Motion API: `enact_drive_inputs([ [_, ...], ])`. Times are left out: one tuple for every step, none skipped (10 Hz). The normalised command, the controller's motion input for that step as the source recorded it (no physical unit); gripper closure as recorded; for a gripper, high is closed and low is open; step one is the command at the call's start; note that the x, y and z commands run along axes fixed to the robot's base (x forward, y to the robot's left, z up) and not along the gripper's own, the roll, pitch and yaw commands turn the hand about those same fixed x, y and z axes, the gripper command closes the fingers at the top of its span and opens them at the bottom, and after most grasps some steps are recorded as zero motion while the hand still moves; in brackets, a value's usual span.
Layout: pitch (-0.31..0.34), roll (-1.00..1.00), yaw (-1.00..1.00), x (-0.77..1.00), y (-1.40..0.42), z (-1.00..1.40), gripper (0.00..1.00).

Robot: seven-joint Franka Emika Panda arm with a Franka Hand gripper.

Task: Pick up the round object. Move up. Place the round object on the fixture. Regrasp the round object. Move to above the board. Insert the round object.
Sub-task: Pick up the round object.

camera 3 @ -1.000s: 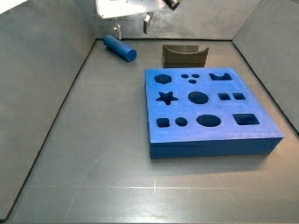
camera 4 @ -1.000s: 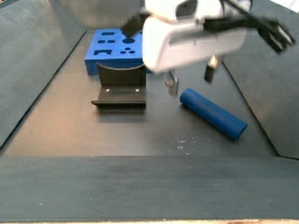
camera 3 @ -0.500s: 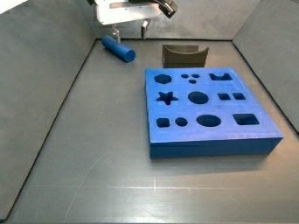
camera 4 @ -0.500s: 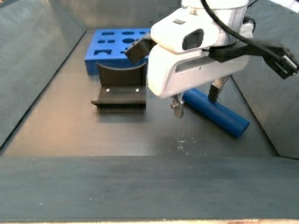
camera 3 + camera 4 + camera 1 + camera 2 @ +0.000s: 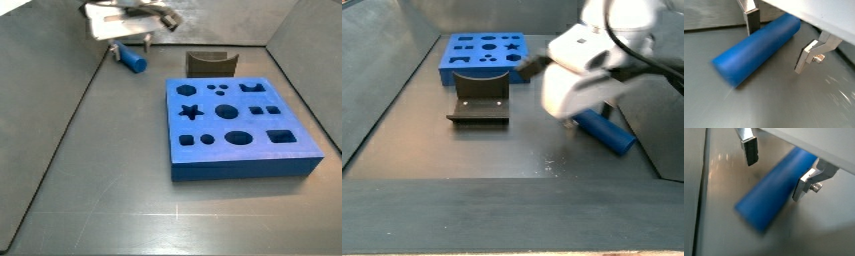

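Over the last second I have brought the gripper (image 5: 130, 40) down from above the far-left corner of the floor onto the round object (image 5: 132, 59), which lies flat there, well apart from the fixture (image 5: 210, 64) and the board (image 5: 242, 126). A second ago the fingers hung clear above the peg; now they straddle it. I judge the first step, the pick, is about to close; nothing is lifted yet.

Going left to right in a side view: the arm's blurred body over the peg, then the fixture behind the board's far edge, then the board itself with its cut-outs all empty.

In both wrist views the fingers (image 5: 751, 20) stand apart, one on each side of the round object (image 5: 757, 50), with a gap visible between one plate (image 5: 807, 183) and the blue surface, so no clamp yet. The side views cannot show this: in one the arm's pale body hides the far end of the round object (image 5: 607, 130), leaving the rest visible. They do show the fixture (image 5: 478, 105) and board (image 5: 482, 52), which the wrist views miss.
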Motion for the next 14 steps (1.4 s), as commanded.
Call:
enact_drive_inputs([
  [-0.057, -0.06, 0.0, -0.03, 0.09, -0.21, 0.0],
  [0.0, 0.0, 0.0, 0.0, 0.0, 0.0, 1.0],
  [0.0, 0.0, 0.0, 0.0, 0.0, 0.0, 1.0],
  [0.0, 0.0, 0.0, 0.0, 0.0, 0.0, 1.0],
  [0.0, 0.0, 0.0, 0.0, 0.0, 0.0, 1.0],
  [0.0, 0.0, 0.0, 0.0, 0.0, 0.0, 1.0],
  [0.0, 0.0, 0.0, 0.0, 0.0, 0.0, 1.0],
  [0.0, 0.0, 0.0, 0.0, 0.0, 0.0, 1.0],
  [0.0, 0.0, 0.0, 0.0, 0.0, 0.0, 1.0],
  [0.0, 0.0, 0.0, 0.0, 0.0, 0.0, 1.0],
  [0.0, 0.0, 0.0, 0.0, 0.0, 0.0, 1.0],
  [0.0, 0.0, 0.0, 0.0, 0.0, 0.0, 1.0],
  [0.0, 0.0, 0.0, 0.0, 0.0, 0.0, 1.0],
  [0.0, 0.0, 0.0, 0.0, 0.0, 0.0, 1.0],
])
